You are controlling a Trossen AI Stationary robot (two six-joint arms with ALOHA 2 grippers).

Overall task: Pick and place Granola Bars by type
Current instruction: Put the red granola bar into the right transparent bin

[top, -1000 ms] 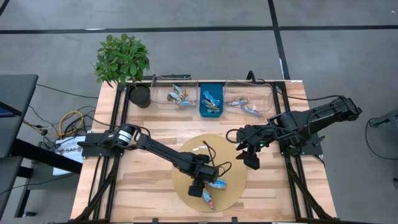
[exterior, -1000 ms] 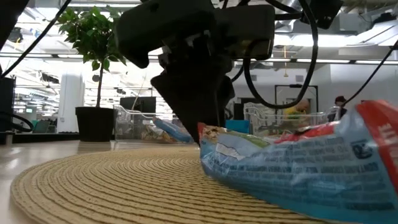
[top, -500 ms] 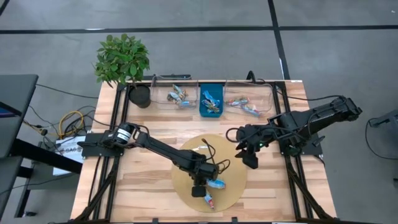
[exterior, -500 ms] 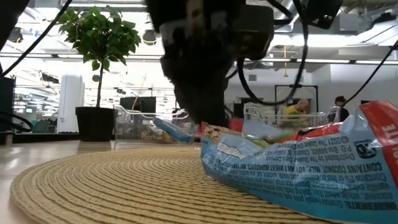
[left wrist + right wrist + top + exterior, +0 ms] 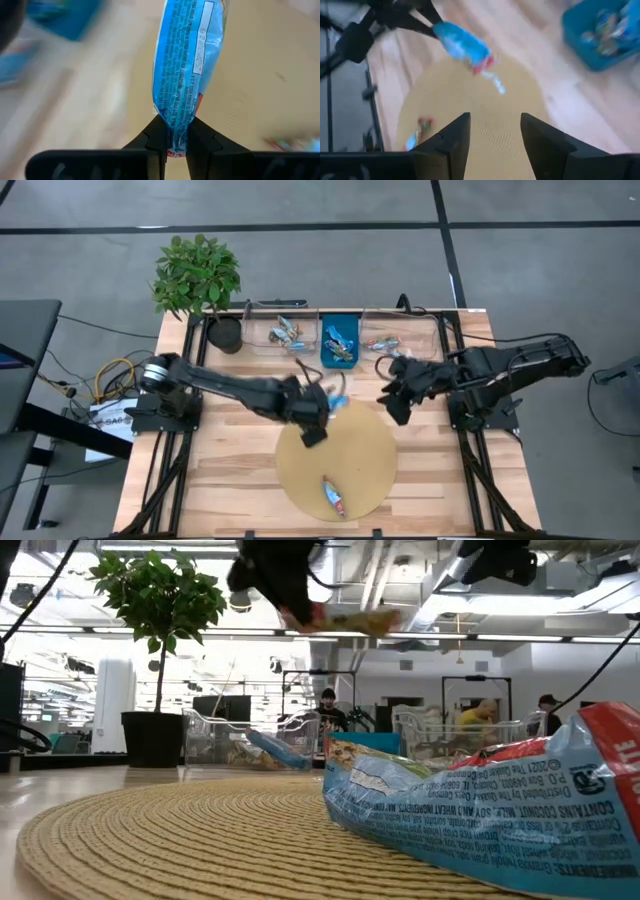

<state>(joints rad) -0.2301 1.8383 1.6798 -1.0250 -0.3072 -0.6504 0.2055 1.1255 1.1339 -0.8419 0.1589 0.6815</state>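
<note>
My left gripper [image 5: 322, 410] is shut on a blue-wrapped granola bar [image 5: 336, 400], held in the air over the far edge of the round woven mat [image 5: 300, 475]. In the low view the gripper [image 5: 285, 590] and the bar [image 5: 350, 618] are high above the mat. A second blue bar [image 5: 333, 496] lies flat on the mat near its front edge and fills the low view's foreground [image 5: 480, 805]. My right gripper [image 5: 395, 406] is open and empty, just right of the mat's far edge. My left gripper pinches one end of the blue bar [image 5: 174, 136] between its two fingers [image 5: 156, 135]. The rest of the bar runs straight out beyond the fingertips. The bar is lifted clear of the mat and lies roughly level in the low view.
Three bins stand in a row at the table's far edge: a clear one [image 5: 285, 333], a blue one [image 5: 339, 340] and another clear one [image 5: 392, 345], each with bars inside. A potted plant [image 5: 197, 278] stands at the far left corner.
My left gripper has risen off the mat with the blue bar and gone toward the table's far edge; the bar is now lifted clear. The other bar has stayed on the mat. My right gripper has shifted a little toward the far edge.
</note>
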